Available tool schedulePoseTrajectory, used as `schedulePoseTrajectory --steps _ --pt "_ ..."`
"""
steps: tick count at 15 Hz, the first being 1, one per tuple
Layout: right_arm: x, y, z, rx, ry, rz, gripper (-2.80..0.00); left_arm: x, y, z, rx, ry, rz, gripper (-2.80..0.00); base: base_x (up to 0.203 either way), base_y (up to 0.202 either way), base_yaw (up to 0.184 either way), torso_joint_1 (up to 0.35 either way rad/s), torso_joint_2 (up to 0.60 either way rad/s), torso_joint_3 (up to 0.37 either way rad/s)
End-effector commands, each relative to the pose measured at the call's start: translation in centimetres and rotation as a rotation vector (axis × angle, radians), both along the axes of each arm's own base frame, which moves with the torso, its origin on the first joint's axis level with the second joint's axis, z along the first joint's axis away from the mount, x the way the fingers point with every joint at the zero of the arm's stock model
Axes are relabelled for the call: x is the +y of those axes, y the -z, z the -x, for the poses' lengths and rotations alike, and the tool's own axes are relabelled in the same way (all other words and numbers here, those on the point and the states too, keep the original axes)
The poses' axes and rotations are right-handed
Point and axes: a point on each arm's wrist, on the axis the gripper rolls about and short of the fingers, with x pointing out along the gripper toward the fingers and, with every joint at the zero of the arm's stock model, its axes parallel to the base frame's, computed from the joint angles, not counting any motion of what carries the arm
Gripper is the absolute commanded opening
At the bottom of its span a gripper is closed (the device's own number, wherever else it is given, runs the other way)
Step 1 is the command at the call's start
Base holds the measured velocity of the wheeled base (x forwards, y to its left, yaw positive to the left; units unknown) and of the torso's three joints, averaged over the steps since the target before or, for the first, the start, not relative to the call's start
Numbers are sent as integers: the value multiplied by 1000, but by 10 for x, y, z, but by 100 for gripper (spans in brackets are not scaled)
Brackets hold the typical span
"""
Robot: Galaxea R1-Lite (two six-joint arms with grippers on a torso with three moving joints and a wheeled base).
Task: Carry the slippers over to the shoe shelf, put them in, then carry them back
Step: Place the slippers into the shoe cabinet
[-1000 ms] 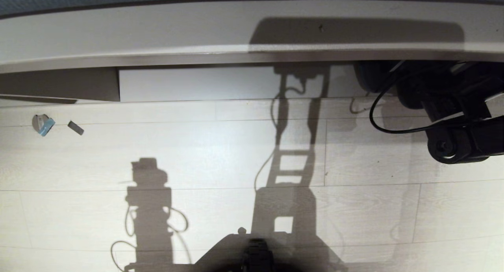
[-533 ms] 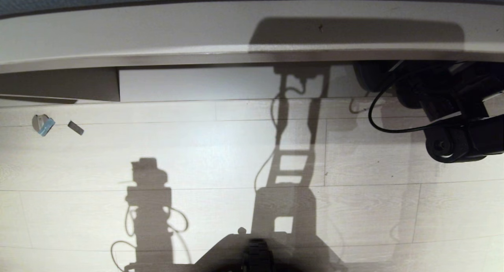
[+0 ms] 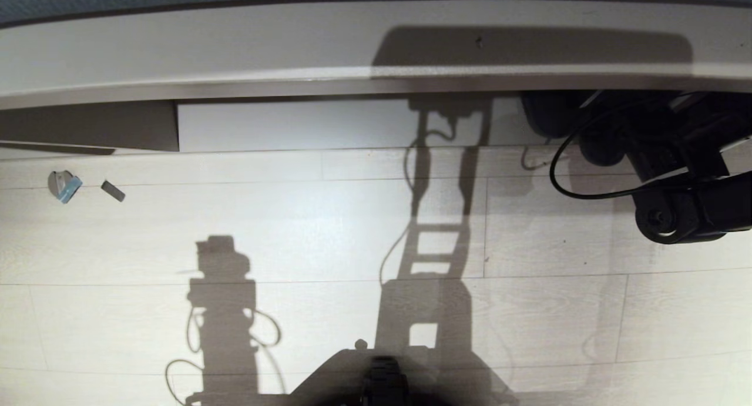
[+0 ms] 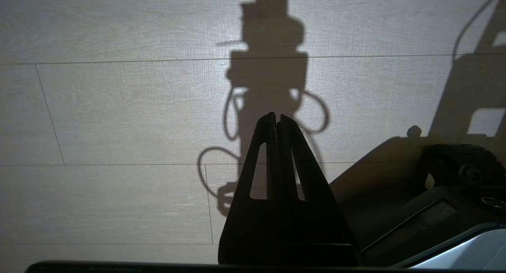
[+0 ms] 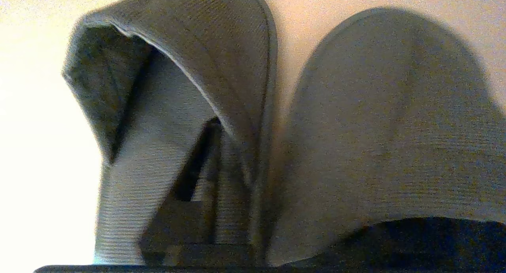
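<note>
The two grey slippers (image 5: 379, 119) lie side by side close before my right wrist, toes pointing away, on a pale board. One finger (image 5: 193, 174) of my right gripper (image 5: 257, 123) stands inside the open heel of the left slipper (image 5: 221, 55), apart from its side wall. The other finger is hidden under the right slipper, and the gripper is open. In the head view the slippers (image 3: 546, 115) are hidden at the right end of the shoe shelf (image 3: 294, 124), under its top board. My right arm (image 3: 675, 218) reaches in there. My left gripper (image 4: 276, 115) hangs shut over the floor.
An upright divider (image 3: 147, 127) closes the shelf at the left. Two small scraps (image 3: 63, 185) (image 3: 113, 190) lie on the pale plank floor in front of it. A black cable (image 3: 564, 177) loops off the right arm. My base (image 3: 382, 376) shows at the bottom edge.
The dark mass of the slippers under the shelf's top board has spread slightly left. The right arm has hardly moved.
</note>
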Motion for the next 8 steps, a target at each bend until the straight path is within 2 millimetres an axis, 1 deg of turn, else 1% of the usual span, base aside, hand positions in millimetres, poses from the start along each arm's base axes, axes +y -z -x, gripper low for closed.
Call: schedulePoseTrajectory --steps 1,8 --pt "0 -1 2 -10 -1 2 0 0 0 0 0 -1 1 -280 0 0 0 0 0 0" --pt "1 22 11 94 -48 48 0 0 0 0 0 -1 1 -280 0 0 0 0 0 0"
